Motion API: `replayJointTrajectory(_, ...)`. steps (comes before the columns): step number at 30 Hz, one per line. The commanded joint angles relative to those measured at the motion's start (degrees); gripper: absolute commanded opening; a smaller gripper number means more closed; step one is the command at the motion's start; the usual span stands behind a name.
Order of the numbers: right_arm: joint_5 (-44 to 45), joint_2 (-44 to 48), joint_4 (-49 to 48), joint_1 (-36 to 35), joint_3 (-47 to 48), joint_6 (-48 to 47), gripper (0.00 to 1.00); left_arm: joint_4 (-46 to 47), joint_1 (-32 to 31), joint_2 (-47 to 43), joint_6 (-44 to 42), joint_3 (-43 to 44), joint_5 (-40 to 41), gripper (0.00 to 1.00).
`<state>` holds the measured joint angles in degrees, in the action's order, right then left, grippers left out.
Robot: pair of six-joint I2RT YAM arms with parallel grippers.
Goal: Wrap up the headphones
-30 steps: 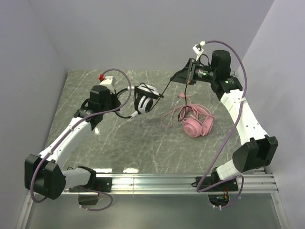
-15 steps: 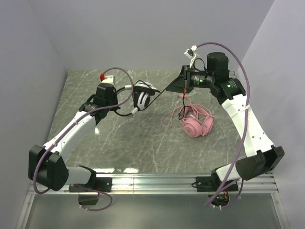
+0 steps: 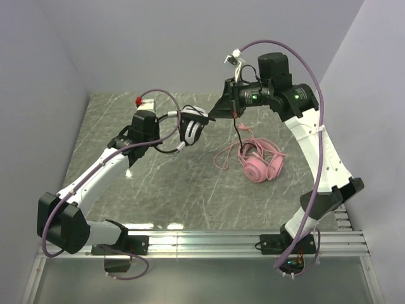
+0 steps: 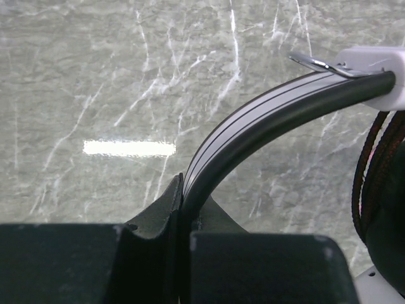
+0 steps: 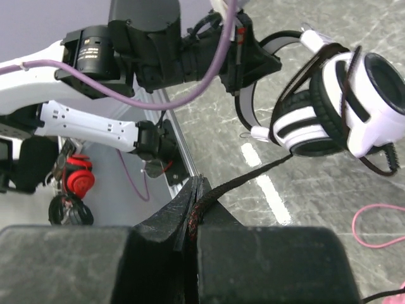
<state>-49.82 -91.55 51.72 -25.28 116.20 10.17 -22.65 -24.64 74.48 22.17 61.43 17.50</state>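
Note:
The black-and-white headphones (image 3: 192, 126) hang above the table's back middle. My left gripper (image 3: 163, 134) is shut on their headband (image 4: 272, 120). In the left wrist view the band rises from between the left gripper's (image 4: 190, 196) jaws to a white ear cup joint. My right gripper (image 3: 215, 114) is shut on the black braided cable (image 5: 253, 174), close to the right of the ear cups (image 5: 342, 107). The cable runs taut from the cup into the right gripper's (image 5: 199, 190) jaws, and the rest hangs down to the table. The pink headphones (image 3: 256, 163) lie on the table with their pink cable looped beside them.
Grey walls close in on the left, back and right of the marble table (image 3: 190, 196). A metal rail (image 3: 240, 240) carrying the arm bases runs along the near edge. My right arm (image 3: 316, 145) arches over the pink headset.
My right gripper has moved left and up along the black cable, closer to the ear cups. My left gripper has carried the headset slightly right and turned it.

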Motion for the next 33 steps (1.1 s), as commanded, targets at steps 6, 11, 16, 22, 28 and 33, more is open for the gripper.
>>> replayJointTrajectory(6, -4.57, -5.83, 4.7, -0.3, 12.47, -3.5, 0.02, 5.16, -5.15, -3.98, -10.47, -1.92, 5.27, 0.0)
replayJointTrajectory(11, -5.46, -7.24, 3.03, -0.65, 12.03, -2.09, 0.02, 7.18, -10.07, -4.69, -17.51, -3.33, 7.46, 0.0)
replayJointTrajectory(16, -4.93, -7.77, 3.03, -0.74, 11.33, -2.35, 0.02, 8.06, -13.67, -5.3, -25.47, -5.08, 4.4, 0.0)
replayJointTrajectory(22, -4.41, -8.65, 3.47, 0.75, 10.71, -3.32, 0.01, 10.09, -16.22, -12.16, -35.51, -11.32, -5.09, 0.0)
replayJointTrajectory(28, -3.18, -7.68, 1.19, 3.83, 4.74, -2.27, 0.01, 8.86, -17.1, -15.94, -38.61, -13.53, -9.94, 0.0)
replayJointTrajectory(33, -4.93, -6.71, -3.37, 6.03, -0.35, -0.86, 0.01, 10.17, -17.1, -18.93, -39.22, -14.58, -24.24, 0.0)
